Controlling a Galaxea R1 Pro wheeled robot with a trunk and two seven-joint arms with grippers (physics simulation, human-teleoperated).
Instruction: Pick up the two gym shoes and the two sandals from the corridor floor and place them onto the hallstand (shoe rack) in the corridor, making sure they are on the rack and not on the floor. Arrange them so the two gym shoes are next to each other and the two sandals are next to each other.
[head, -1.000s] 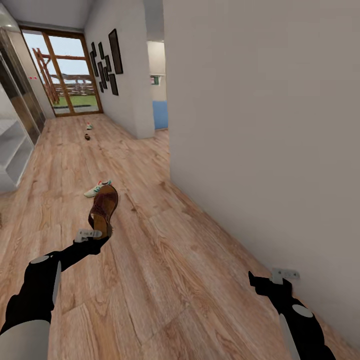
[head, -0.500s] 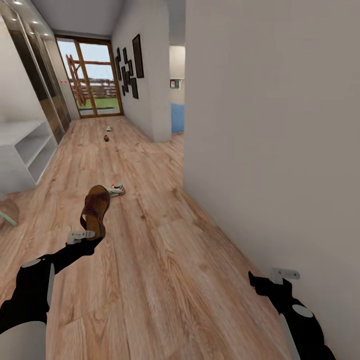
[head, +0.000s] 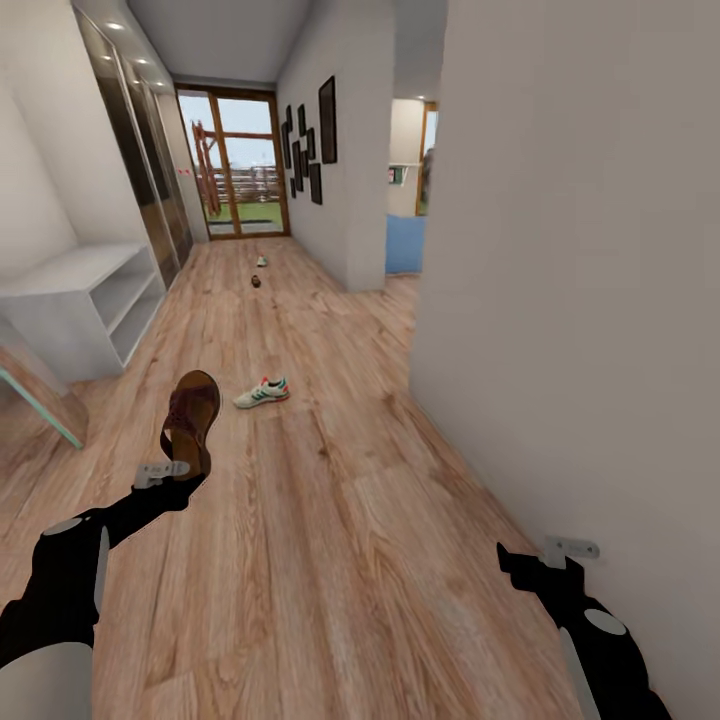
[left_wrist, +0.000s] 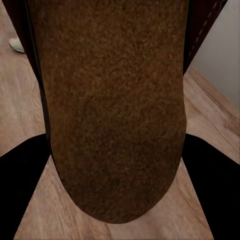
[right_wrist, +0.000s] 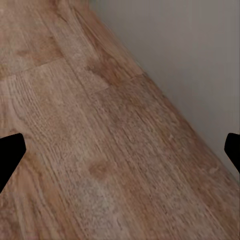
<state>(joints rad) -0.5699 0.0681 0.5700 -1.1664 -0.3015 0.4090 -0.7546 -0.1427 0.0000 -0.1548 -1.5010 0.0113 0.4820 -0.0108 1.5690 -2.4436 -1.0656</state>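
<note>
Left gripper (head: 178, 472) raised forward clasping sandal (head: 190, 420), right gripper (head: 560, 552) low, empty

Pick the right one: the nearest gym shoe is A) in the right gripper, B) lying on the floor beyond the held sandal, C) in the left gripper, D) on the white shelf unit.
B: the gym shoe lies on the corridor floor, apart from the sandal that the left gripper holds up.
</note>
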